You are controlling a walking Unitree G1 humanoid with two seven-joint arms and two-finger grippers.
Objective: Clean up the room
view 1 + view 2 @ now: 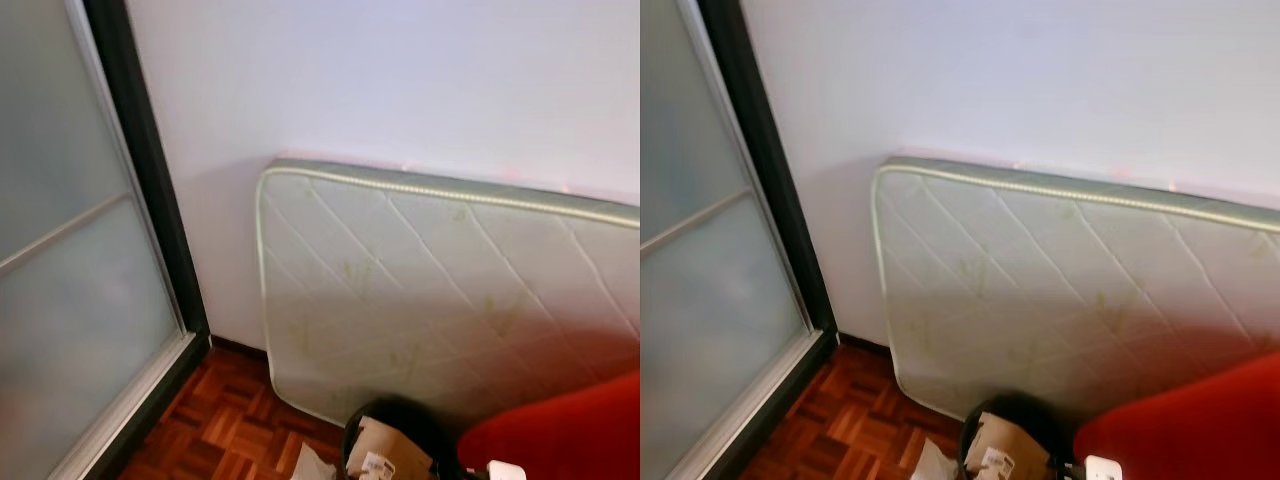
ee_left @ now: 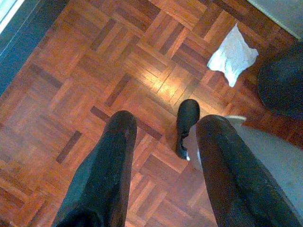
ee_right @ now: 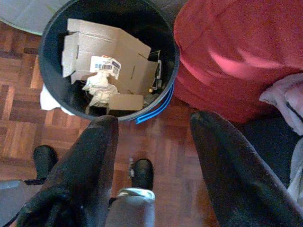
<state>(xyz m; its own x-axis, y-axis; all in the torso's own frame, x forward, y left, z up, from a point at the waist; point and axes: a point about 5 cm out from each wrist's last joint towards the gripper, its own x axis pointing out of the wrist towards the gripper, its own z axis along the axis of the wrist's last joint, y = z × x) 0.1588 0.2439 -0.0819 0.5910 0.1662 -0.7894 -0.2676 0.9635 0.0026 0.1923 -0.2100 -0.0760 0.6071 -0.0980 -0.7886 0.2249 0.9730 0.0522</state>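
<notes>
Both arms are hanging down, pointing at the floor; the left gripper (image 2: 161, 161) is showing its two black fingers spread apart, and the right gripper (image 3: 154, 156) is likewise holding its fingers wide and empty

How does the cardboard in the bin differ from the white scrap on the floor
The cardboard is brown, stiff and folded, and sits inside the bin; the white scrap is thin, crumpled and lies loose on the parquet floor outside it. The cardboard bears a barcode label; the scrap looks plain. Both look like rubbish.
</notes>
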